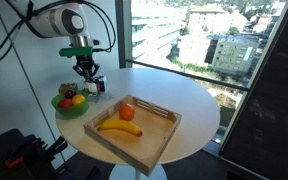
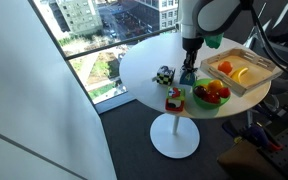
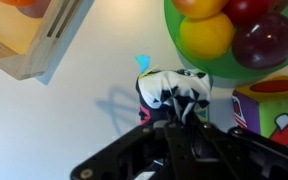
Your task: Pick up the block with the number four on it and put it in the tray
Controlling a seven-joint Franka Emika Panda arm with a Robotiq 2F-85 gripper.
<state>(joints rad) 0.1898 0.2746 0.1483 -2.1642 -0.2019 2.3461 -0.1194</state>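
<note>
The block (image 3: 174,86), a small black cube with white panels and a cyan corner, sits right at my fingertips in the wrist view. My gripper (image 3: 174,120) is closed on a pinch of its top, low over the white table. In an exterior view the gripper (image 2: 188,74) shows a teal bit of the block (image 2: 187,80) at its tip. It also shows in an exterior view (image 1: 84,72). The light-wood tray (image 1: 106,112) holds a banana and an orange fruit. The tray is also in the other two views (image 2: 217,77) (image 3: 24,45), apart from the gripper.
A green fruit bowl (image 1: 59,103) (image 2: 198,98) (image 3: 246,72) stands close beside the gripper. A similar dark-and-white cube (image 2: 164,74) lies near the table edge. A colourful cube (image 2: 174,100) (image 3: 274,105) stands next to the bowl. The round table's edge is near.
</note>
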